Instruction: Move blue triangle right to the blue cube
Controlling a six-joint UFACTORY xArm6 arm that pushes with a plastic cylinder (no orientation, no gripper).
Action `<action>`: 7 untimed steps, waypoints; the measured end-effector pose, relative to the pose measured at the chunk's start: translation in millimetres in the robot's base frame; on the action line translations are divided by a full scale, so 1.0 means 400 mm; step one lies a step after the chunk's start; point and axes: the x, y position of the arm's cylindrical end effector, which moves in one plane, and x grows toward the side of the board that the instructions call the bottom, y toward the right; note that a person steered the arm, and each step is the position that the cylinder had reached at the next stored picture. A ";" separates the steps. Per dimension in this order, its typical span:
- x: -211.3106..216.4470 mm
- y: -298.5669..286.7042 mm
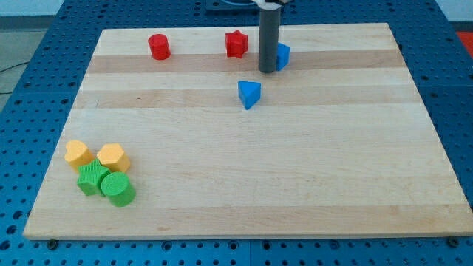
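The blue triangle (249,94) lies on the wooden board, a little above the middle. The blue cube (282,55) sits near the view's top, up and to the right of the triangle, partly hidden behind my rod. My tip (267,71) rests on the board just left of the cube and touching or nearly touching it. The tip is above and slightly right of the blue triangle, with a small gap between them.
A red star (236,43) and a red cylinder (159,46) sit near the top edge. At the bottom left is a cluster: two yellow blocks (77,153) (112,157), a green star (92,178) and a green cylinder (117,189). The board (332,162) lies on blue pegboard.
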 end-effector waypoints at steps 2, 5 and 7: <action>-0.081 0.053; 0.117 0.250; 0.318 0.045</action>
